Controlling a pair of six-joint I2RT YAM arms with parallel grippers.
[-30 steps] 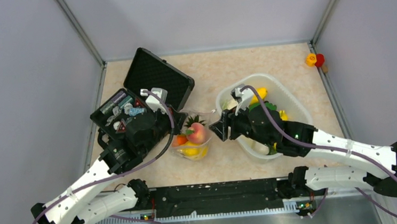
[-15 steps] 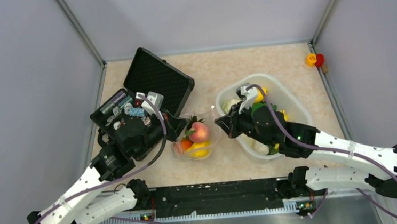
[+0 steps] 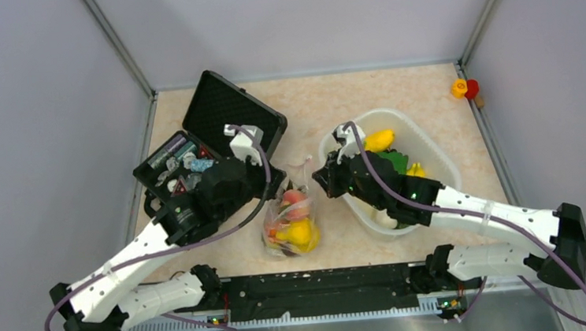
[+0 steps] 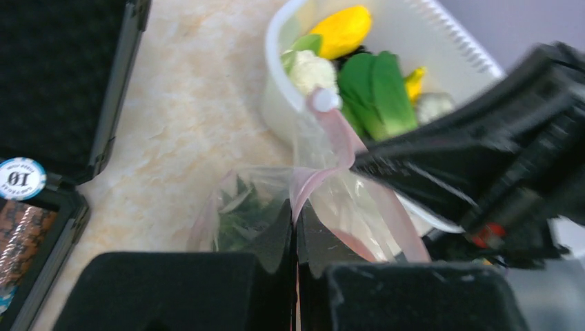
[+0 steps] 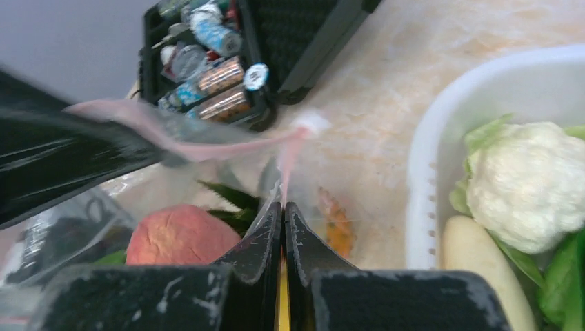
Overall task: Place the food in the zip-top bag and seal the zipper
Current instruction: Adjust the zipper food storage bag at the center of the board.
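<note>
The clear zip-top bag point(image 3: 289, 223) hangs between my two grippers, its mouth drawn up into a peak. It holds a peach point(image 3: 295, 200), a yellow mango point(image 3: 300, 233) and dark pineapple leaves point(image 5: 231, 196). My left gripper point(image 4: 296, 210) is shut on the pink zipper point(image 4: 339, 141) at the bag's left edge. My right gripper point(image 5: 283, 207) is shut on the bag's right edge just below the zipper point(image 5: 207, 148). More food lies in the white tub point(image 3: 433, 153): a cauliflower point(image 5: 531, 183), a green leafy stalk point(image 3: 390, 161) and a yellow piece point(image 3: 379, 140).
An open black case point(image 3: 226, 111) with chips and small items stands at the left, close behind my left arm. A small orange and red toy point(image 3: 464, 87) lies in the far right corner. The tub sits right beside my right arm.
My right gripper has shut on the bag's edge. That gripper has come down and the mouth is drawn up, so the bag now hangs longer and nearer the front.
</note>
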